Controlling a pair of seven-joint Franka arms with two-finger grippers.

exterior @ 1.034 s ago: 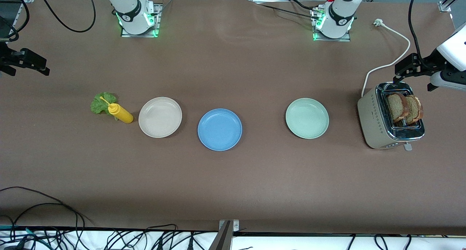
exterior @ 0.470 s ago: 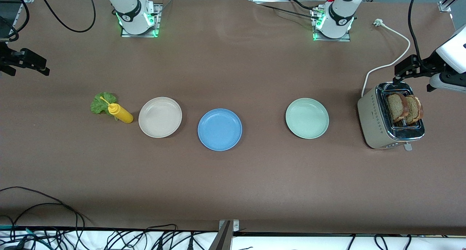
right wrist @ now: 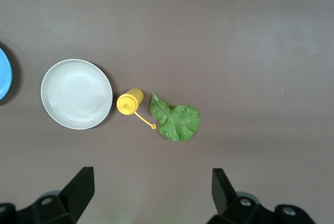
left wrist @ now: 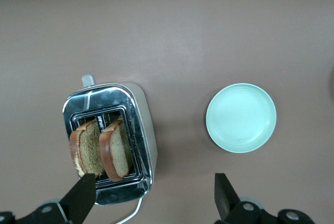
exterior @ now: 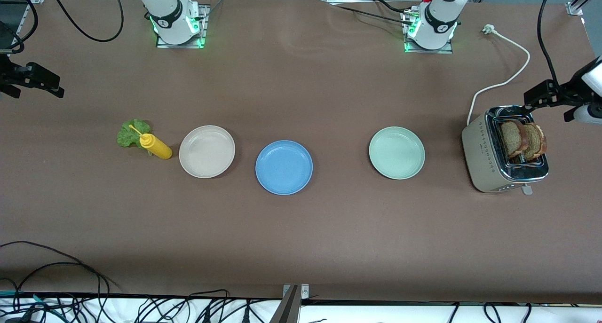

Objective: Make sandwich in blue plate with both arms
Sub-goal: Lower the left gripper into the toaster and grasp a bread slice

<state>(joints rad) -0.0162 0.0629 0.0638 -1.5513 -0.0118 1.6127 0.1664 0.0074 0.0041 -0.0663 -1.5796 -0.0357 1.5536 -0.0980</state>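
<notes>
Brown counter (exterior: 301,233) carries three plates: beige plate (exterior: 207,151), blue plate (exterior: 284,167), pale green plate (exterior: 397,153). One toaster (exterior: 489,156) holds two bread slices (exterior: 523,138); one lettuce leaf (exterior: 130,133) touches one mustard bottle (exterior: 155,145). Left gripper (left wrist: 154,195) hangs wide over the toaster's edge; right gripper (right wrist: 151,187) waits wide, empty.

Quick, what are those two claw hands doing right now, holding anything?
Left gripper: open, empty, above the toaster.
Right gripper: open, empty, above the lettuce leaf.

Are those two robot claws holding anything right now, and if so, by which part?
Nothing is held. The left gripper is open above the toaster with its bread slices; the right gripper waits open, high above the lettuce leaf.
</notes>
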